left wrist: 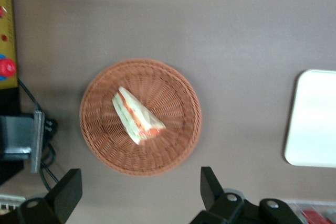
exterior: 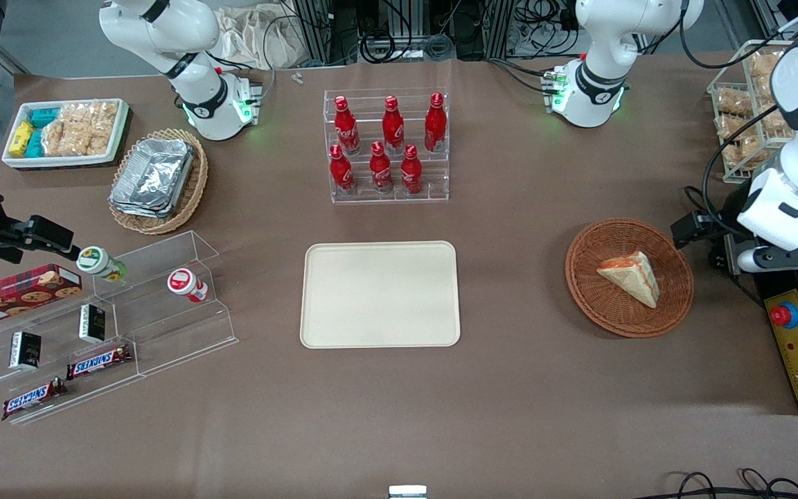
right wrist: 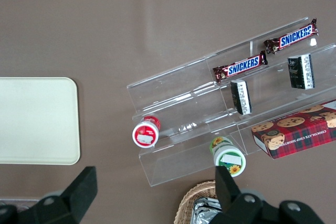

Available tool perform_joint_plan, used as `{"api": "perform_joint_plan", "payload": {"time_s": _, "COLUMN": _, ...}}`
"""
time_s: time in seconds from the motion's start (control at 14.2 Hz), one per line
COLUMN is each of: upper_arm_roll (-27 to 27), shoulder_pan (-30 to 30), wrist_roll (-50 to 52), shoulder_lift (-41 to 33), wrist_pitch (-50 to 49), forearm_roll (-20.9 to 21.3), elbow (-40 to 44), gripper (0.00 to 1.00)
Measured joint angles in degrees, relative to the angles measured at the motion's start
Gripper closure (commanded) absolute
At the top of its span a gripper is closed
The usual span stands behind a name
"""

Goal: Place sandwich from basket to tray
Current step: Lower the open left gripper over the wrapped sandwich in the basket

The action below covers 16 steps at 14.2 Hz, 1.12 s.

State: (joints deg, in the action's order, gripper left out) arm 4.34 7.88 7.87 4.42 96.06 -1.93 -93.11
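Nothing done yet as far as I can see: the sandwich (exterior: 630, 276) lies in the round wicker basket (exterior: 589, 291), right of centre in the front frame, and the tray (exterior: 380, 294) at frame centre is bare. My gripper (left wrist: 137, 192) is up in the air beside the basket, toward the working arm's end of the table, at the right edge of the front frame; the wrist camera looks straight down on the sandwich (left wrist: 137, 116) and basket (left wrist: 178, 145). Jaws stand wide apart, holding nothing, and both dark fingers (left wrist: 67, 192) show well clear of the basket rim. Tray corner (left wrist: 312, 119) is visible in the wrist view too, well apart from the basket. All left, I judge: descend, grasp the wedge, lift, carry to the tray, release.
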Motion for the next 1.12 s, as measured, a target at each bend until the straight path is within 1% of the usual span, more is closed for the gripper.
{"api": "perform_joint_plan", "payload": {"time_s": 0.14, "upper_arm_roll": 0.6, "shoulder_pan": 0.0, "wrist_roll": 0.0, "shoulder_lift": 1.0, "wrist_pitch": -2.2, "forearm_roll": -0.2, "elbow": 1.7, "gripper": 0.0}}
{"api": "perform_joint_plan", "payload": {"time_s": 0.35, "upper_arm_roll": 1.2, "shoulder_pan": -0.4, "wrist_roll": 0.0, "shoulder_lift": 2.7, "wrist_pitch": -2.6, "forearm_roll": -0.2, "elbow": 2.7, "gripper": 0.0}}
{"api": "perform_joint_plan", "payload": {"time_s": 0.49, "upper_arm_roll": 1.3, "shoulder_pan": -0.5, "wrist_roll": 3.0, "shoulder_lift": 4.0, "wrist_pitch": -3.3, "forearm_roll": 0.1, "elbow": 2.6, "gripper": 0.0}}
{"api": "perform_joint_plan", "payload": {"time_s": 0.63, "upper_arm_roll": 1.3, "shoulder_pan": -0.5, "wrist_roll": 13.6, "shoulder_lift": 4.7, "wrist_pitch": -2.7, "forearm_roll": 0.1, "elbow": 0.7, "gripper": 0.0}}
{"api": "perform_joint_plan", "payload": {"time_s": 0.77, "upper_arm_roll": 1.2, "shoulder_pan": -0.4, "wrist_roll": 23.8, "shoulder_lift": 4.7, "wrist_pitch": 0.7, "forearm_roll": 0.1, "elbow": -2.9, "gripper": 0.0}}
{"api": "perform_joint_plan", "payload": {"time_s": 0.98, "upper_arm_roll": 1.0, "shoulder_pan": 0.0, "wrist_roll": 35.1, "shoulder_lift": 4.7, "wrist_pitch": 8.6, "forearm_roll": 0.1, "elbow": -10.0, "gripper": 0.0}}
{"api": "perform_joint_plan", "payload": {"time_s": 1.12, "upper_arm_roll": 1.0, "shoulder_pan": 0.0, "wrist_roll": 39.6, "shoulder_lift": 4.7, "wrist_pitch": 14.7, "forearm_roll": 0.2, "elbow": -15.2, "gripper": 0.0}}
